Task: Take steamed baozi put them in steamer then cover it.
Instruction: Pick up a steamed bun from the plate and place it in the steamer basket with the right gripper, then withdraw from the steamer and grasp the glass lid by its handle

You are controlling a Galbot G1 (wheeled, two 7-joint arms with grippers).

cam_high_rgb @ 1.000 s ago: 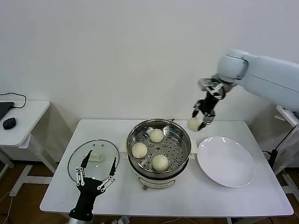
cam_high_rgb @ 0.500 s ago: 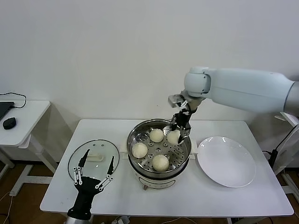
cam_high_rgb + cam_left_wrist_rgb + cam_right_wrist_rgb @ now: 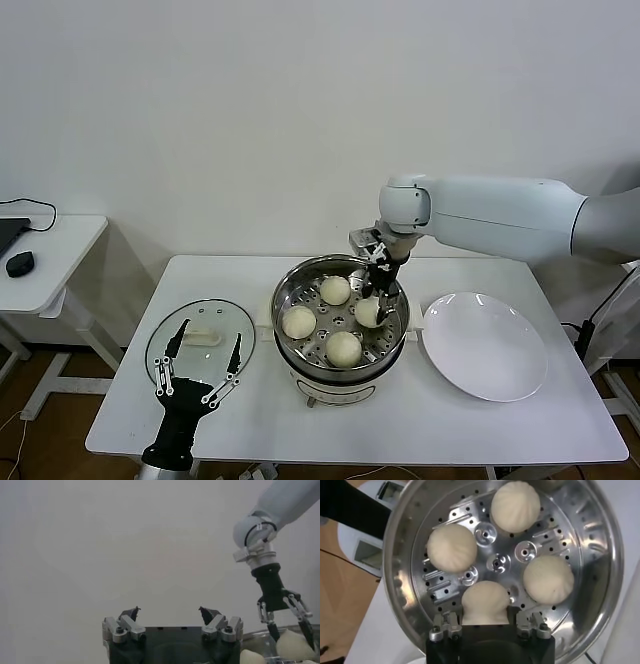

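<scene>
The steamer [image 3: 283, 300] stands mid-table, its perforated tray [image 3: 500, 562] holding three loose baozi [image 3: 515, 506] [image 3: 452, 547] [image 3: 548, 578]. My right gripper [image 3: 372, 303] reaches down inside the pot on its right side, shut on a fourth baozi [image 3: 485, 597], which bulges between the fingers just above the tray. In the right wrist view that gripper [image 3: 486, 612] pinches the bun's lower half. The cover [image 3: 170, 350], clear glass with a cream handle, lies flat on the table left of the steamer. My left gripper [image 3: 210, 340] hovers over it, open and empty, fingertips [image 3: 132, 611] spread wide.
An empty white plate [image 3: 485, 345] lies to the right of the steamer. A smaller side table [image 3: 50, 250] with a dark mouse [image 3: 20, 264] stands to the far left. The white wall is close behind the table.
My right gripper carried the baozi from above the plate side leftward and down into the steamer. The left gripper stayed open over the cover, barely shifting.
</scene>
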